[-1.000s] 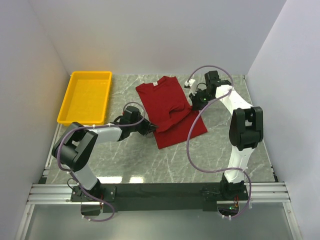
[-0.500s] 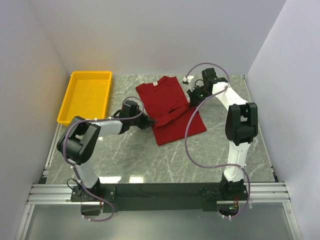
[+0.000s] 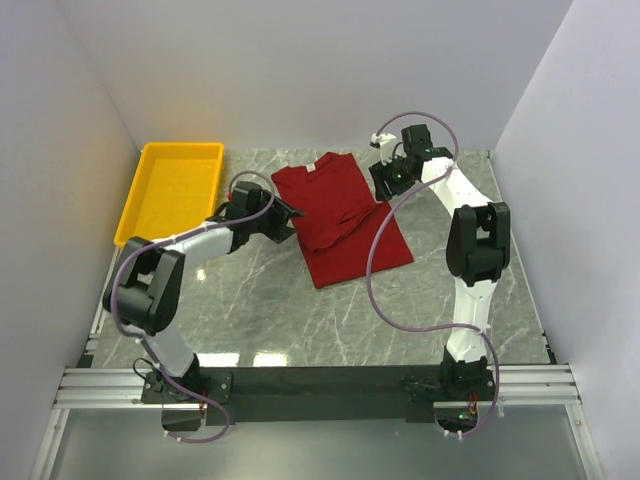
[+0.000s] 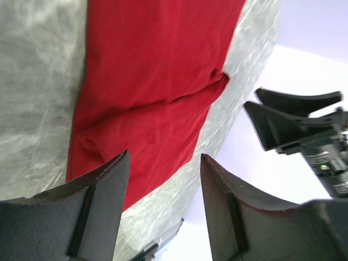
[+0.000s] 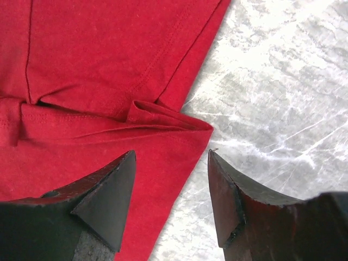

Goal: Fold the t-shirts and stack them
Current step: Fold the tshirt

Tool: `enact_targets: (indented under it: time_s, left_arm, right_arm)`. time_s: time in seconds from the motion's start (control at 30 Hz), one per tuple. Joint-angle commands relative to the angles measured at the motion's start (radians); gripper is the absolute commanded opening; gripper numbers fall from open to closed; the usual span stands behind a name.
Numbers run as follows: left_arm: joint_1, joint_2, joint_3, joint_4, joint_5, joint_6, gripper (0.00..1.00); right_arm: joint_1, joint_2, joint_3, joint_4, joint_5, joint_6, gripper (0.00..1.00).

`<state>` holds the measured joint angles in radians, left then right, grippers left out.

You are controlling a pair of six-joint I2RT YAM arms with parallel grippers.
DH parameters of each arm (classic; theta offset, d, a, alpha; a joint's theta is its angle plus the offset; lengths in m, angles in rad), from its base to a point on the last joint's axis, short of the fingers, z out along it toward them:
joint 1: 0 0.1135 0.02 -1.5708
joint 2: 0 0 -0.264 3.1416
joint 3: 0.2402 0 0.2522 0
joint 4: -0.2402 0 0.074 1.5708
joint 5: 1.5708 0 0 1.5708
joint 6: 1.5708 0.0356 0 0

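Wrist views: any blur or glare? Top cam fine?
Left wrist: t-shirt and table slightly smeared, wall blown white. Right wrist: t-shirt stitching crisp, table glary at top right. Top external: sharp, evenly lit, two bright reflections on the table's near edge.

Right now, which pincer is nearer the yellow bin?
Left. The left pincer is at the t-shirt's left edge, just right of the yellow bin. The right pincer is at the t-shirt's opposite, right edge.
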<state>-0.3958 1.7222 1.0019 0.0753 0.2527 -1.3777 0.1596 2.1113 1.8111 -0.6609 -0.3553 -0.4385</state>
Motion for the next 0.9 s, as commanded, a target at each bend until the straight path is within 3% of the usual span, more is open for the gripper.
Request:
enact_targets:
  time_s: [0.0,0.33,0.63,0.87]
  left_arm:
    - [0.006,-0.096,0.027,-0.057,-0.055,0.075,0.59]
    - [-0.032,-0.168,-0.068,-0.144,-0.046,0.227,0.62]
    - [-0.106,-0.067,0.075,-0.284,-0.145,0.489,0.62]
    - [-0.123,0.008,0.110,-0.227,-0.096,0.382,0.60]
  right_arm:
    - [0.000,-0.088,-0.033,0.029,-0.007,0.012,0.62]
    - [-0.069,-0.273,-0.248,-0.091,-0.241,-0.181,0.62]
    - [-0.129,-0.450,-0.459,-0.114,-0.313,-0.212,0.62]
    - [-0.182,-0.479,-0.512,-0.128,-0.335,-0.224,0.62]
